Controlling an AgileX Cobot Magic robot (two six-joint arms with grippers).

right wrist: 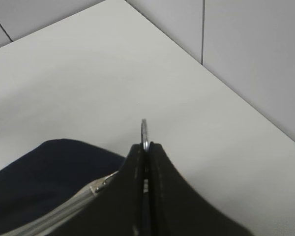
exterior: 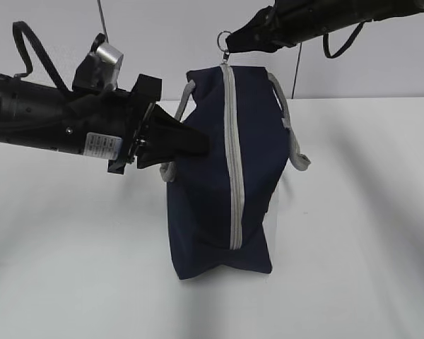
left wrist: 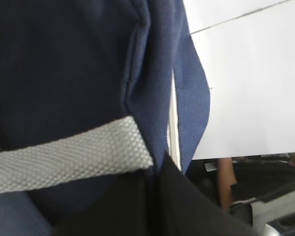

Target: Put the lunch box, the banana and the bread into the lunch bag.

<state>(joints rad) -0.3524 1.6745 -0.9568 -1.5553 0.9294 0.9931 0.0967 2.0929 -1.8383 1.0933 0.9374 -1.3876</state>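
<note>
**Bag pinched from side and top**

Standing upright on table: navy bag, grey zipper closed along its face. Left gripper clamped on bag's left side by grey strap. Right gripper above bag, shut on ring pull at zipper's top.

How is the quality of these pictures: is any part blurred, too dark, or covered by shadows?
Exterior view: even light, soft shadows on the table, bag sharp. Left wrist view: the bag fills most of the frame, its grey strap sharp, the dark end effector near the lens blurred. Right wrist view: ring clear, end effector slightly soft.
</note>
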